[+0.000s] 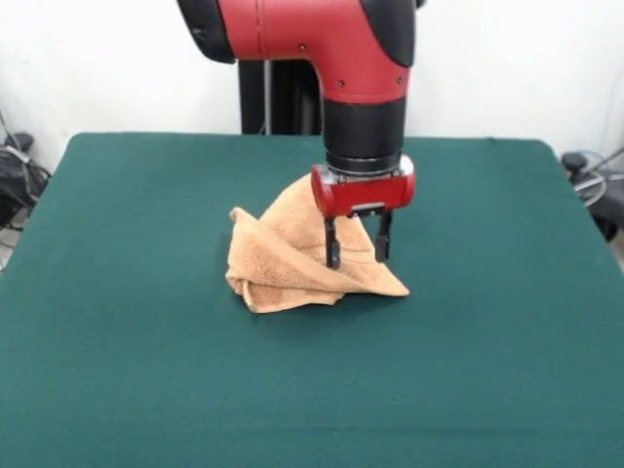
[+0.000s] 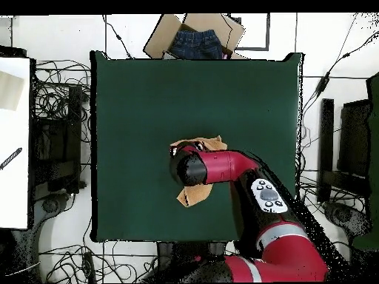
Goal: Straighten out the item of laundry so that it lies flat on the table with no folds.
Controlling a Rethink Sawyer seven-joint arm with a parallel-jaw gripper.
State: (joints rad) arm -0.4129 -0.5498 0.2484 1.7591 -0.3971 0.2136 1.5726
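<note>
The item of laundry (image 1: 292, 255) is a light orange-tan towel lying crumpled near the middle of the green table (image 1: 127, 322). It rises in a peak behind the gripper and spreads into folded flaps toward the front. My gripper (image 1: 358, 261) hangs straight down over its right part, with both black fingers (image 1: 332, 249) apart and their tips a little above the cloth. In the overhead view the arm's wrist (image 2: 189, 168) hides the gripper. Only two pieces of the towel (image 2: 203, 142) show there, one on each side of the arm.
An open cardboard box (image 2: 159, 37) with blue jeans in it sits just beyond the table's (image 2: 133, 96) far edge in the overhead view. Cables lie on the floor around the table, and a white surface (image 2: 13, 140) stands at the left.
</note>
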